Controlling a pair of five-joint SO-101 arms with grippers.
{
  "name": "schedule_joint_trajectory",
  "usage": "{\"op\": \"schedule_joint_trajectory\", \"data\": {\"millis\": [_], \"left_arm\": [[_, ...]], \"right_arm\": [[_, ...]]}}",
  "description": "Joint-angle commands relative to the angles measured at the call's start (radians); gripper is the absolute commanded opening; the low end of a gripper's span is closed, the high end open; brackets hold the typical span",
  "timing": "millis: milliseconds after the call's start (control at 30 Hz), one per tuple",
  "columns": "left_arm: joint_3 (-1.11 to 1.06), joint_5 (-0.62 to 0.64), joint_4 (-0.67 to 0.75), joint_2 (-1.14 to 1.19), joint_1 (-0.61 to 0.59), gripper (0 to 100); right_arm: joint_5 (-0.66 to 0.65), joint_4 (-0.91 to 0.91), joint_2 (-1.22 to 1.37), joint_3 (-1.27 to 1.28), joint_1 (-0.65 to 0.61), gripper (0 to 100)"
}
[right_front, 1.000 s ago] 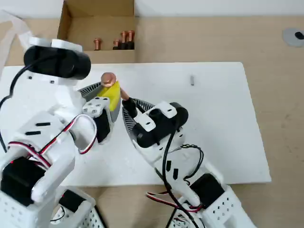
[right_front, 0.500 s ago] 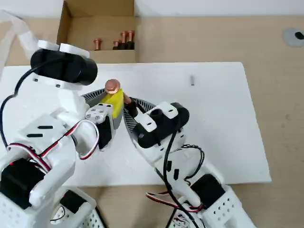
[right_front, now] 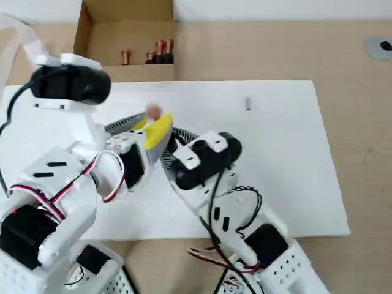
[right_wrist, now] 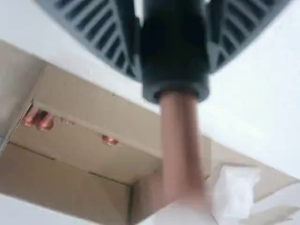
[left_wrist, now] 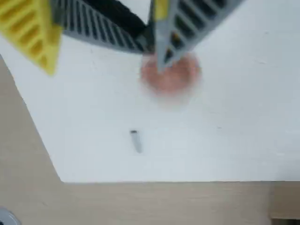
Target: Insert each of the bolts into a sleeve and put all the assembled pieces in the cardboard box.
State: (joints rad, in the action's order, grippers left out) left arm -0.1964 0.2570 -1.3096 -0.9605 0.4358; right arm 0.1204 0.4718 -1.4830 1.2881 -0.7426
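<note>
While the right gripper [right_wrist: 174,56] is clamped tight on the black sleeve [right_wrist: 174,75], with a ribbed grey jaw pressed to each side, the copper bolt [right_wrist: 180,140] stands out of the sleeve's open end. I judge that this grip makes the sleeve a steady socket, so the shaft can seat without the sleeve rolling away. It also leaves the joined piece in hand for the carry.

The bolt's long axis runs straight out of the sleeve toward the cardboard box [right_front: 92,30]. The sleeve end lies farther from the box and the rounded head nearer to it. How much the axis tilts up from the white board [right_front: 288,171] I cannot tell, since the head is blurred.

The left gripper [left_wrist: 104,63] sits at that head end, on the box side of the sleeve. Its jaws are spread wide. One yellow-tipped finger sits well off to the side and the other has its tip just beside the head. As far as I can see, it grips nothing. I judge it is placed there to guide or press the bolt home.

Inside the box, several assembled pieces [right_front: 159,52] stand against the wall nearest the board. A small grey pin [right_front: 248,103] lies alone on the board, well apart from the box and from both grippers.
</note>
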Motion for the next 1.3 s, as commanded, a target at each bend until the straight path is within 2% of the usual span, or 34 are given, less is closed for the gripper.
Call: {"op": "schedule_joint_trajectory", "data": {"millis": [0,300,400,500,600,867,1033,1267], "left_arm": [[0.051,0.011,-0.002,0.004,-0.028,16],[0.204,0.005,-0.129,0.005,-0.031,18],[0.222,-0.055,-0.141,0.005,-0.118,16],[0.203,-0.137,-0.137,0.005,-0.252,8],[0.181,-0.186,-0.137,-0.001,-0.367,1],[0.158,-0.215,-0.144,-0.005,-0.606,1],[0.149,-0.215,-0.16,-0.005,-0.674,1],[0.021,-0.215,-0.207,-0.007,-0.681,1]], "right_arm": [[-0.009,-0.031,-0.016,-0.007,-0.007,0.9],[-0.003,-0.032,-0.001,-0.035,0.002,0.9],[0.002,-0.057,0.093,-0.11,0.079,0.9],[0.037,-0.094,0.306,-0.277,0.17,0.9],[0.057,-0.103,0.587,-0.526,0.209,0.9],[0.063,-0.103,1.296,-1.241,0.213,0.9],[0.061,-0.103,1.673,-1.616,0.213,0.9],[0.066,-0.103,2.16,-2.075,0.257,0.9]]}}
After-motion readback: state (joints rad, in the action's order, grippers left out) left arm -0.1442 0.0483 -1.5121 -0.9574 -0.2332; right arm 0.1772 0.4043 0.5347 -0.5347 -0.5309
